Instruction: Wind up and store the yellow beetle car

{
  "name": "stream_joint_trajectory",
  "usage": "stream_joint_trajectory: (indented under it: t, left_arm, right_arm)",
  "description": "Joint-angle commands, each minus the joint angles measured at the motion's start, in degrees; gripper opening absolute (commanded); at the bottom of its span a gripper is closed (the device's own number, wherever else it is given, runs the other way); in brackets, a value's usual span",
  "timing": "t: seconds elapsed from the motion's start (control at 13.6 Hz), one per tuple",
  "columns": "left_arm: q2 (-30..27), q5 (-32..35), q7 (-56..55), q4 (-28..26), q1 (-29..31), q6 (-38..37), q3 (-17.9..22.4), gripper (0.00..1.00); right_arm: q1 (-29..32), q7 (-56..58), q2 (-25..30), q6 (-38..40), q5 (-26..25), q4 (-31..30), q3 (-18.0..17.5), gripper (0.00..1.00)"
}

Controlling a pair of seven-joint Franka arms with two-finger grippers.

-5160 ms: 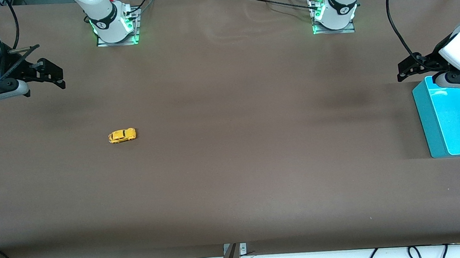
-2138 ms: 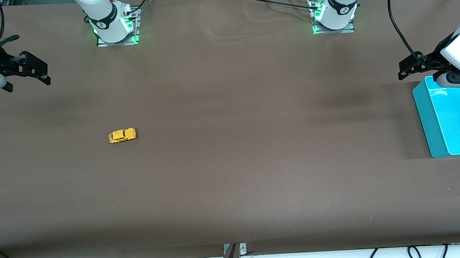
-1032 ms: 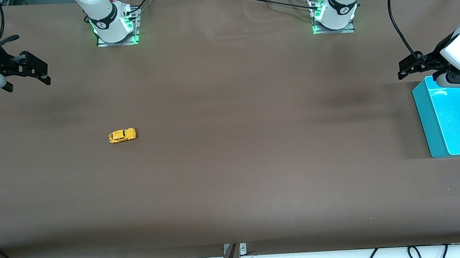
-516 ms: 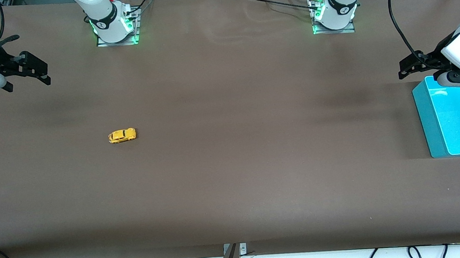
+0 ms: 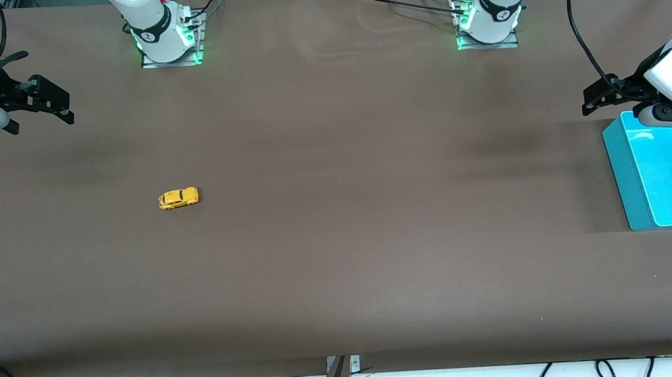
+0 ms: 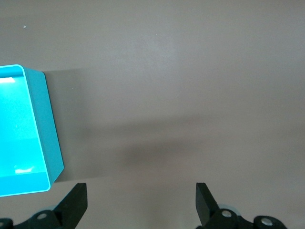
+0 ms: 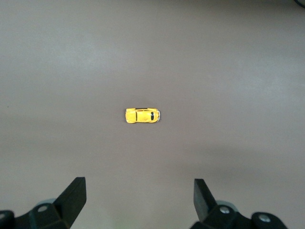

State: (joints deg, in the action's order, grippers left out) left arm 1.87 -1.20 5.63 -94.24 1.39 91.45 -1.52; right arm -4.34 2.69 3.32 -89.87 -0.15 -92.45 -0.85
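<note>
Step in hand: approach, nothing grasped yet. Right claw (image 5: 45,112), spread and empty, hangs over the counter (image 5: 339,224) at the right arm's end. Car (image 5: 178,198) sits upright on the counter, nearer the front camera. Left claw (image 5: 608,98), spread, waits beside the bin (image 5: 626,177). Next: right claw descends and straddles the car. Right wrist view shows the car's roof (image 7: 142,115); left wrist view only the bin.

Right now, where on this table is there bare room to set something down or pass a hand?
Nearly everywhere: the brown table lies bare between the yellow beetle car and the turquoise bin, and along its edge nearest the front camera. Tightest spot: the bin's end, where the open left gripper hangs beside its rim. The open right gripper waits above the other end.
</note>
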Motion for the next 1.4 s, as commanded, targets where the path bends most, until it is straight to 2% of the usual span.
stream_joint_trajectory:
  t: [0.0,1.03,1.33]
  left_arm:
    - [1.03,0.49,-0.36,2.13,0.2,-1.45,-0.15,1.0]
    - [1.2,0.49,-0.45,2.13,0.2,-1.45,-0.15,1.0]
    - [1.2,0.49,-0.45,2.22,0.2,-1.45,-0.15,1.0]
  right_arm:
    - [-0.23,-0.85,-0.94,1.71,0.24,2.1,-0.12,1.0]
    - [-2.95,-0.32,-3.93,-0.65,-0.02,0.16,-1.44,1.0]
    - [-3.3,11.24,-7.7,-2.58,0.15,-0.18,-1.44,1.0]
